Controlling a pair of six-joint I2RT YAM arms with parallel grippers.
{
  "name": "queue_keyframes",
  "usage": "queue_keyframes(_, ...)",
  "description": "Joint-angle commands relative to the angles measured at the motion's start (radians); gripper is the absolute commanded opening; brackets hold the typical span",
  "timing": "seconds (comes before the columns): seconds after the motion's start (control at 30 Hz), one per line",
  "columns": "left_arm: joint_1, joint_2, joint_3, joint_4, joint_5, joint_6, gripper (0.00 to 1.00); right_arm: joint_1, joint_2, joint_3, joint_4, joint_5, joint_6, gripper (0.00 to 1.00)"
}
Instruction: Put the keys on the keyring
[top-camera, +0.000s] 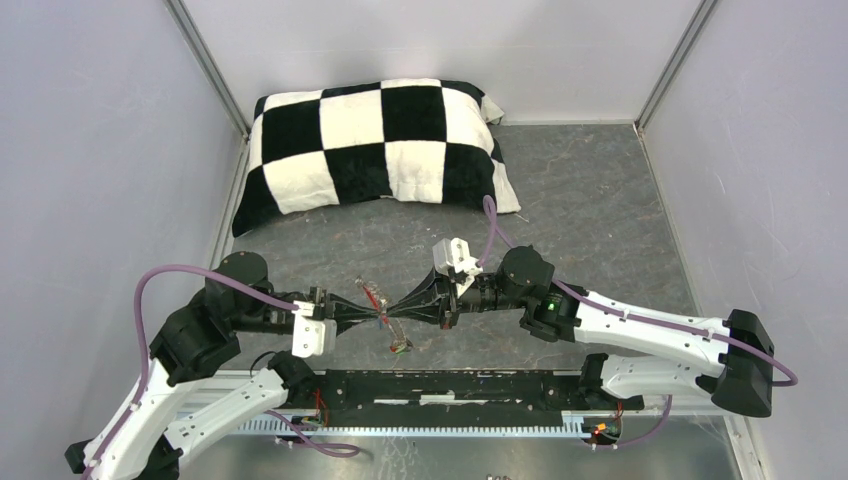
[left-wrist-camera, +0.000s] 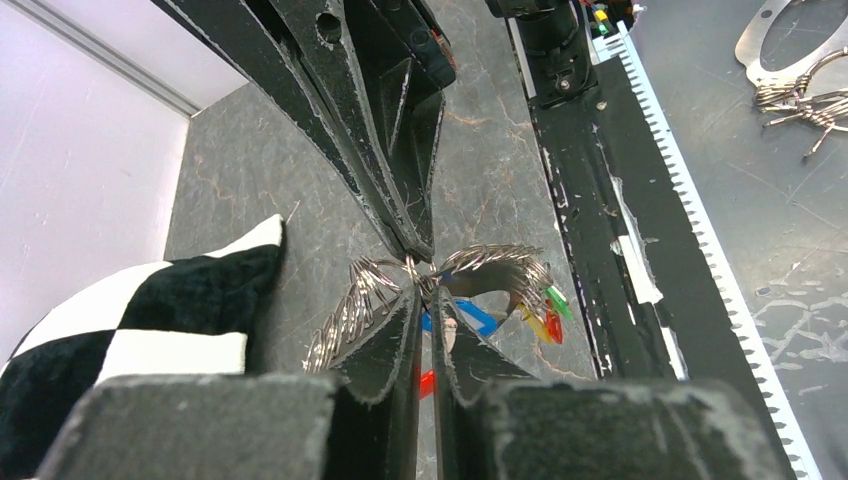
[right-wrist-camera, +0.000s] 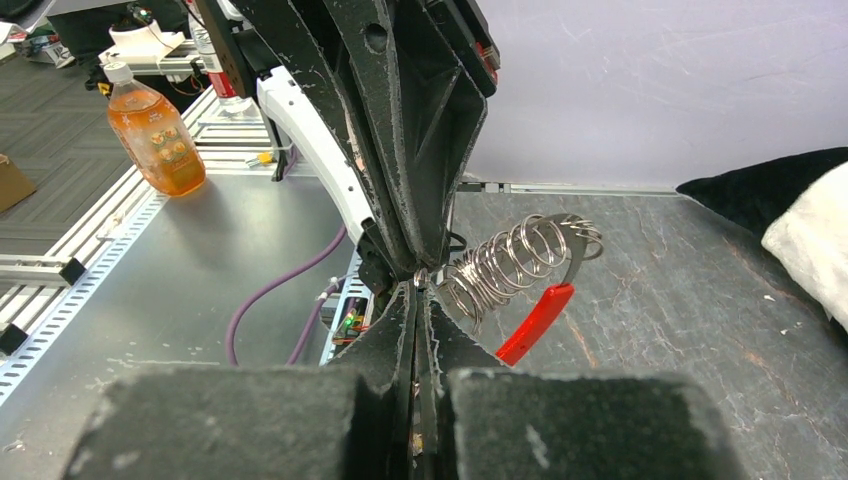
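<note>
The keyring (left-wrist-camera: 355, 305), a silvery coiled loop, hangs above the table between my two grippers, which meet tip to tip. My left gripper (left-wrist-camera: 425, 295) has its jaws almost together on the ring's wire, with only a thin slit between them. A blue key tag (left-wrist-camera: 482, 318) lies under its right finger. Green, yellow and red key tags (left-wrist-camera: 550, 315) hang on the ring's right end, and another red tag shows through the slit. My right gripper (right-wrist-camera: 417, 290) is shut on the keyring (right-wrist-camera: 510, 260), beside a red key tag (right-wrist-camera: 535, 322). From above, the grippers meet at the keyring (top-camera: 385, 320).
A black-and-white checkered cushion (top-camera: 375, 150) lies at the back of the table. A black toothed rail (top-camera: 450, 385) runs along the near edge. White walls close in the left, right and back. An orange bottle (right-wrist-camera: 155, 130) stands on the bench outside.
</note>
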Motion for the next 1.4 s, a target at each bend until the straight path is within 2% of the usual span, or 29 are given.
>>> queue_keyframes(0.0, -0.002, -0.005, 0.003, -0.016, 0.01, 0.037, 0.13, -0.002, -0.012, 0.034, 0.081, -0.005, 0.018, 0.0)
queue_keyframes(0.2, -0.002, -0.005, -0.003, -0.023, 0.017, 0.041, 0.12, -0.002, -0.013, 0.031, 0.103, -0.002, 0.031, 0.0)
queue_keyframes(0.33, -0.002, -0.008, -0.005, -0.034, 0.018, 0.053, 0.03, -0.001, -0.015, 0.021, 0.119, 0.007, 0.04, 0.01)
queue_keyframes(0.8, -0.002, -0.004, -0.01, -0.032, 0.065, 0.091, 0.03, -0.002, 0.004, -0.048, 0.326, 0.049, 0.165, 0.0)
queue_keyframes(0.83, -0.002, -0.004, -0.01, -0.033, 0.062, 0.089, 0.08, -0.002, 0.006, -0.05, 0.331, 0.05, 0.17, 0.0)
queue_keyframes(0.87, -0.002, -0.006, -0.009, -0.034, 0.057, 0.085, 0.21, -0.002, 0.005, -0.054, 0.333, 0.05, 0.17, 0.0)
queue_keyframes(0.9, -0.002, -0.009, -0.007, -0.033, 0.047, 0.083, 0.3, -0.002, 0.002, -0.058, 0.332, 0.052, 0.169, 0.0)
queue_keyframes(0.97, -0.001, -0.017, -0.002, -0.03, 0.023, 0.078, 0.38, -0.002, -0.004, -0.062, 0.321, 0.061, 0.161, 0.0)
queue_keyframes(1.23, -0.002, -0.033, 0.008, 0.055, -0.058, -0.049, 0.38, -0.002, -0.007, -0.067, 0.279, 0.06, 0.139, 0.0)
queue_keyframes(1.37, -0.002, -0.051, -0.04, 0.166, -0.147, -0.146, 0.4, -0.003, -0.03, -0.06, 0.22, 0.077, 0.094, 0.0)
